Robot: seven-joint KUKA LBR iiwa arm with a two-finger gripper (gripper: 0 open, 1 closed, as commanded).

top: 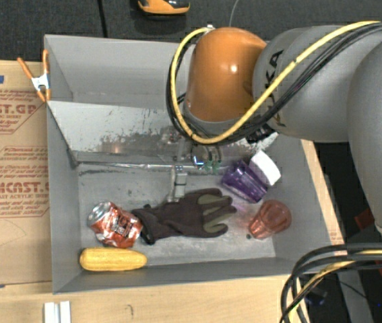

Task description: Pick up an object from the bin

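The dark brown fabric glove (187, 215) lies limp on the grey metal bin (96, 120) floor, near the middle. My gripper (177, 184) hangs just above it; I cannot tell how wide my jaws stand. A crushed red can (113, 224) touches its cuff, with a smooth yellow oblong (113, 260) nearby. To the right are a purple bottle (244, 180) and a translucent pink cup (269, 219).

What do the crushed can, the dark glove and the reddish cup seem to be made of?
The crushed can looks like thin shiny metal: it is dented and its silver top glints. The dark glove seems soft matt fabric: it lies limp, without shine. The reddish cup looks like glossy translucent plastic: light passes through its wall, though glass is possible.
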